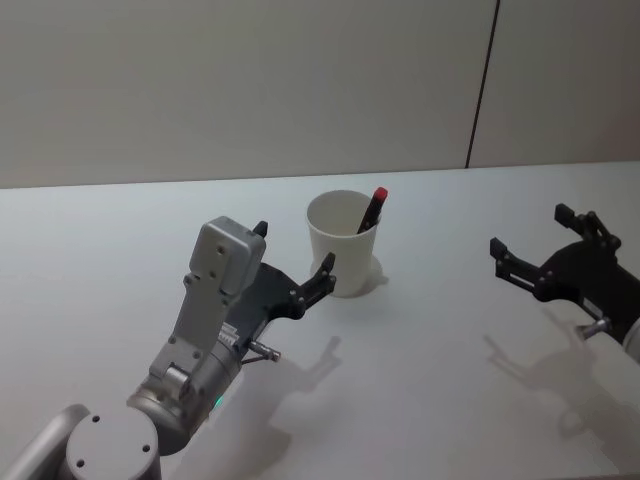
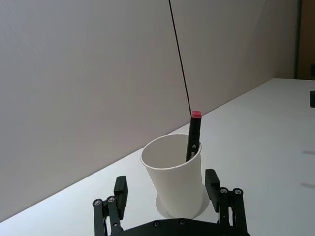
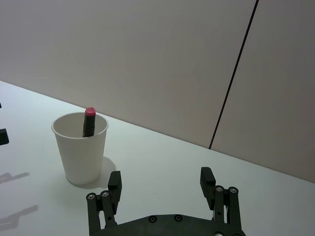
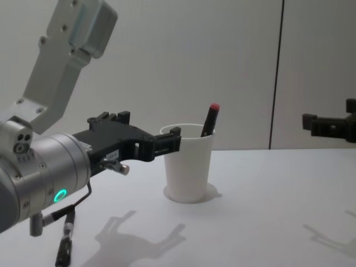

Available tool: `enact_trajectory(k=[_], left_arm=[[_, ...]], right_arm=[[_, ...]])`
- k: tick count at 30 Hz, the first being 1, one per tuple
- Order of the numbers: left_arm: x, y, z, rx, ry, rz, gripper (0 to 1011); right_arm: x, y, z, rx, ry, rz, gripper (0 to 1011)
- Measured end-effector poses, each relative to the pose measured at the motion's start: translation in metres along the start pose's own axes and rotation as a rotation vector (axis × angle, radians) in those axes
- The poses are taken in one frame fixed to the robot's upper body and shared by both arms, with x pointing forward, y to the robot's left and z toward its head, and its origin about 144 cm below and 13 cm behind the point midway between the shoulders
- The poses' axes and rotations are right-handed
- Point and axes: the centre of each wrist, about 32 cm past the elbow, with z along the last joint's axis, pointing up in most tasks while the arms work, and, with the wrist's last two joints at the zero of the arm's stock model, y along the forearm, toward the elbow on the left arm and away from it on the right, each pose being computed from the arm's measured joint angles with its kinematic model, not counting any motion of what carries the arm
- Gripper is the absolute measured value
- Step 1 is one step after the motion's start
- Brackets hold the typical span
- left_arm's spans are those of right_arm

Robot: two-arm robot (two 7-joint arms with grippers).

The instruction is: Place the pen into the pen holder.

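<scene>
The pen holder (image 1: 343, 245) is a white paper cup standing upright in the middle of the table. In it stands the pen (image 1: 372, 210), black with a red cap, leaning on the far right of the rim with its top sticking out. My left gripper (image 1: 293, 248) is open and empty just left of the cup, one fingertip (image 1: 325, 265) close to the cup's wall. From the left wrist, the cup (image 2: 174, 174) and pen (image 2: 193, 137) sit straight ahead of the open gripper (image 2: 166, 182). Off to the right, my right gripper (image 1: 530, 229) hangs open and empty, well apart from the cup (image 3: 81, 147).
A white table (image 1: 450, 380) spreads out around the cup, with bare room in front and to both sides. A plain wall with a dark vertical seam (image 1: 483, 85) rises behind its far edge.
</scene>
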Motion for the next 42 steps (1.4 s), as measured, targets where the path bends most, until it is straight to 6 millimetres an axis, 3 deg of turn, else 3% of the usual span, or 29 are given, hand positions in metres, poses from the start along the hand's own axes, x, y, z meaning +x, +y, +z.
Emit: enact_trajectory(k=[16, 42], left_arm=[[-0.001, 0.003, 0.004, 0.04, -0.014, 0.039, 1003], [0.008, 0.018, 0.022, 0.282, 0.093, 0.166, 1003]], right_arm=[[0.0, -0.002, -0.001, -0.006, 0.006, 0.005, 1001], [0.001, -0.003, -0.001, -0.008, 0.008, 0.007, 1001]])
